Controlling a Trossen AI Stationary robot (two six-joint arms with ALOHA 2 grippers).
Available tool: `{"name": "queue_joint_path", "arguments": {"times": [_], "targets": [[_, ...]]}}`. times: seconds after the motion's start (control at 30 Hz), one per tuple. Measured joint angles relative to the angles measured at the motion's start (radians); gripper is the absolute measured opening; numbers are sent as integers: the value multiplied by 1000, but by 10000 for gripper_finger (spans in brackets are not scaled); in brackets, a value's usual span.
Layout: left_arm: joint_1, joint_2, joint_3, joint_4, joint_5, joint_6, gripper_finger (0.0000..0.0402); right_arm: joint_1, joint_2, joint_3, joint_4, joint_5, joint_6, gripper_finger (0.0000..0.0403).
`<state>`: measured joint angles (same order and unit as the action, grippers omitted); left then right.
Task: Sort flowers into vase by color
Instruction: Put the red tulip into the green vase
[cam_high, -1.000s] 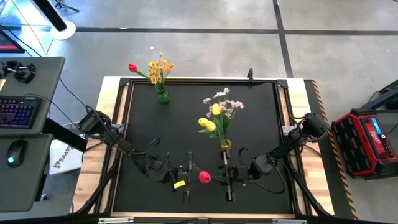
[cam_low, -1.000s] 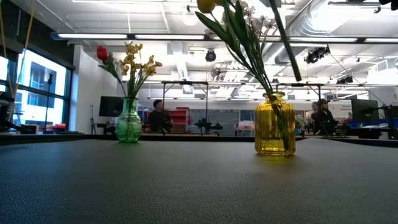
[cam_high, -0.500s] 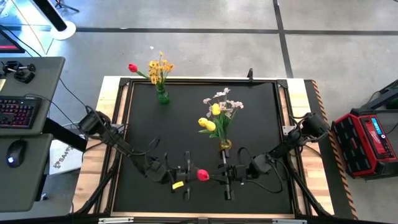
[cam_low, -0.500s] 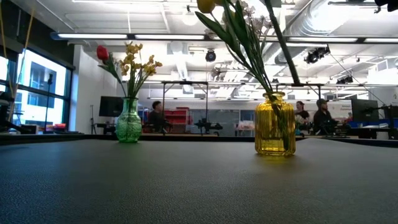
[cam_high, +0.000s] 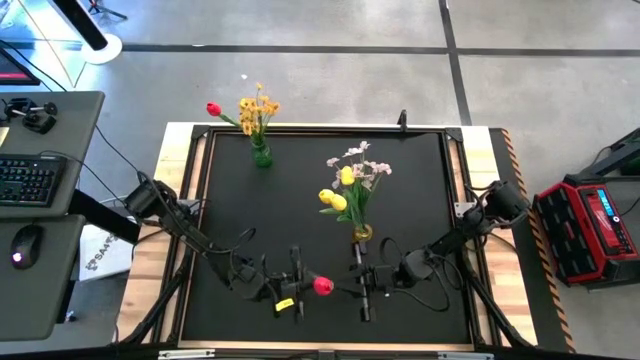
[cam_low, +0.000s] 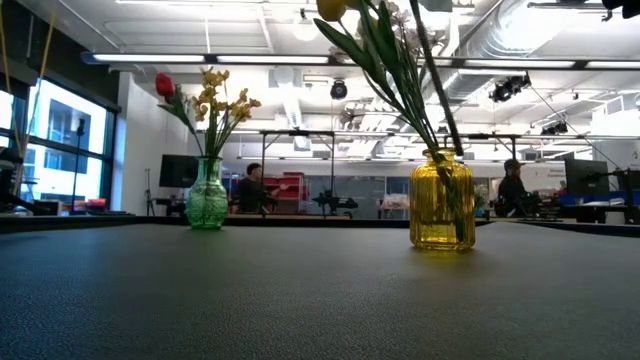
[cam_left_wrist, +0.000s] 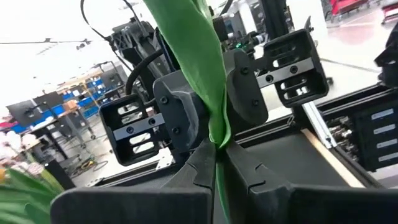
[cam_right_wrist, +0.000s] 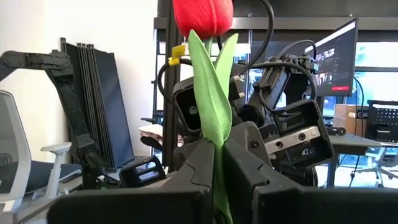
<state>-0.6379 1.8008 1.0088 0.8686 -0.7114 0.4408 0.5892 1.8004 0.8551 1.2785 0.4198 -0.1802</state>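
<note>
Left end effector (cam_high: 296, 290) is clamped on the stem of the red tulip (cam_high: 323, 286), farther from the bloom, w/ a leaf pinched between its fingers (cam_left_wrist: 205, 168) in the left wrist view. Right end effector (cam_high: 364, 288) is clamped on the same stem nearer the bloom; the right wrist view shows the red head right above its fingers (cam_right_wrist: 202, 162). So it's a two-arm handover, well above the near middle of the tabletop (cam_high: 230, 190).

Doing it well, imo: only one arm should keep the hold. Confirm the left grip is on stem, not just leaf, before the right lets go, else the flower can slip or swing. Release w/o tugging along the stem.

Tulip is held roughly upright, long axis running up-down above the tabletop; bloom points up, stem tail down.

Likely target: green vase (cam_high: 261, 155) at the far left, already carrying a red bloom (cam_high: 213, 109) and orange-yellow sprig (cam_high: 257, 108). Yellow vase (cam_high: 362, 231), w/ yellow tulips (cam_high: 335, 198) and a pale sprig (cam_high: 360, 160), stands just beyond the right end effector, so clear it when lifting.
</note>
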Motion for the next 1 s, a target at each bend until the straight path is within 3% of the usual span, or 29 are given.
{"name": "queue_joint_path", "arguments": {"times": [0.27, 0.4, 0.57, 0.83, 0.9, 1.0], "targets": [[-32, -21, 0, -53, -101, 25, 1, 0, 0, 0, -24, 7, 31, 63], [-55, -81, 2, -204, -233, -55, 0, 19, -29, 0, -78, 92, 42, 108], [-77, -229, 2, -580, -398, -313, 0, 78, -111, 0, -237, 278, 41, 149], [68, -509, 2, -1471, -507, -966, 0, 132, -143, 0, -332, 311, 61, 165], [130, -574, 1, -1597, -534, -1033, 0, 132, -138, 0, -362, 311, 94, 165], [250, -676, 2, -1663, -545, -1005, 0, 126, -137, 0, -398, 309, 134, 165]]}}
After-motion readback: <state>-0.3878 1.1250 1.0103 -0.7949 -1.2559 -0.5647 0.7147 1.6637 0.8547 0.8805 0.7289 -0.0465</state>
